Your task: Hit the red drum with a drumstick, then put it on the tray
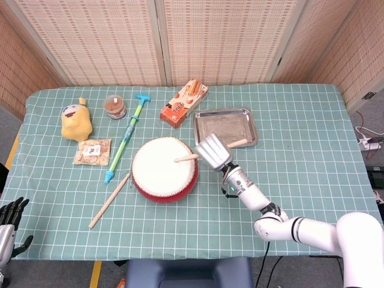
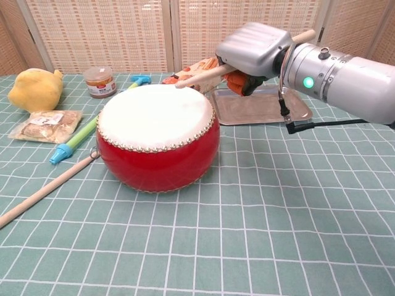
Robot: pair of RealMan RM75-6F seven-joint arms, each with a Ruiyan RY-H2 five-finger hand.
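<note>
Right hand (image 1: 213, 152) above the desk (image 1: 300, 120), just right of the red drum (image 1: 164, 170), fingers (image 2: 237, 79) wrapped around the drumstick (image 1: 187, 158). Stick passing through the closed grip: tip end out to the left over the white drumhead, butt end out to the right over the near edge of the tray (image 1: 225, 126). In the chest view, tip at the far rim of the drum, seemingly a little above the skin, though contact hard to rule out from this angle. Fingers mostly hidden under the grey back of the hand, so exact wrap unclear.

Left hand (image 1: 8, 223) low at the bottom-left corner of the head view, off the desk, fingers apart and holding nothing.

Second wooden stick (image 1: 110, 200) flat on the desk at the drum's left, touching or nearly touching its base. Blue-green toy (image 1: 125, 137) beside it, then a snack packet (image 1: 92, 151), yellow plush (image 1: 76, 119), small jar (image 1: 114, 107) and orange box (image 1: 183, 103) along the far side.
</note>
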